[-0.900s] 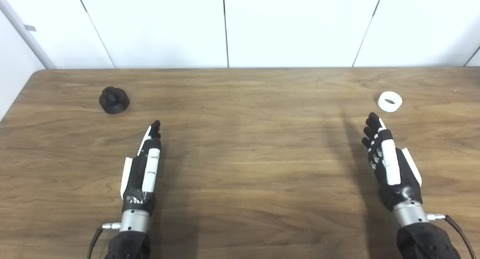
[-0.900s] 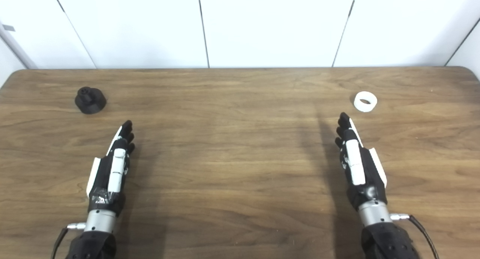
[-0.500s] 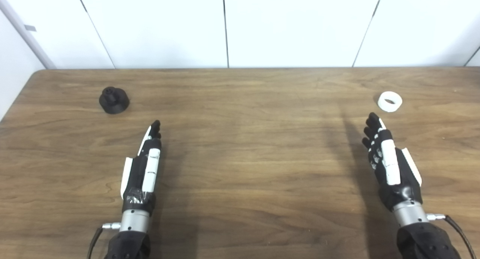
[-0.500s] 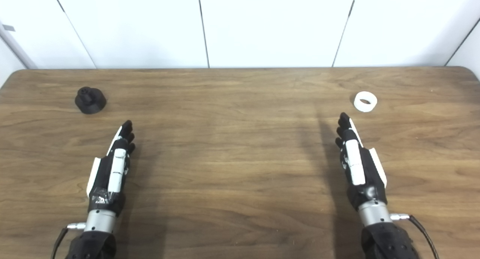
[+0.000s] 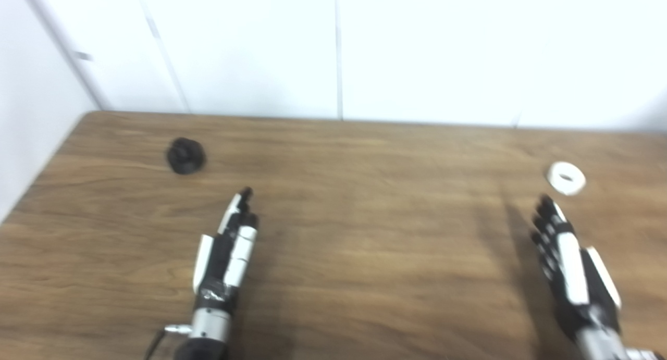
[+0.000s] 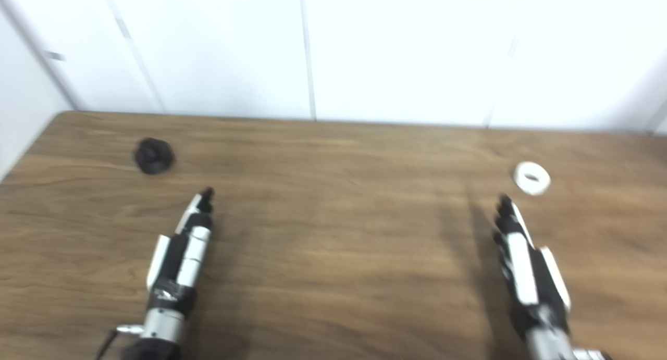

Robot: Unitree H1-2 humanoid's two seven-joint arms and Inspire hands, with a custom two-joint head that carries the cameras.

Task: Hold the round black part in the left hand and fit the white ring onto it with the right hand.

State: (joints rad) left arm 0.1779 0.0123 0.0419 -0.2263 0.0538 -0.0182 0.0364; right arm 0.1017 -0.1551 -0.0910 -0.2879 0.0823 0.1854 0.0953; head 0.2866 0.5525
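The round black part (image 5: 185, 155) stands on the wooden table (image 5: 365, 235) at the far left, with nothing touching it. The white ring (image 5: 566, 178) lies flat on the table at the far right. My left hand (image 5: 227, 245) is open, fingers straight, pointing toward the black part from well short of it. My right hand (image 5: 569, 261) is open, fingers straight, with its tips a short way below the white ring. Both hands hold nothing. The picture is blurred.
White wall panels (image 5: 333, 47) rise right behind the table's far edge. The table's left edge (image 5: 41, 177) runs close to the black part, with a white wall beside it.
The whole picture has shifted down and to the right and blurred, so the camera has moved. The hands, the black part and the ring keep their places relative to each other.
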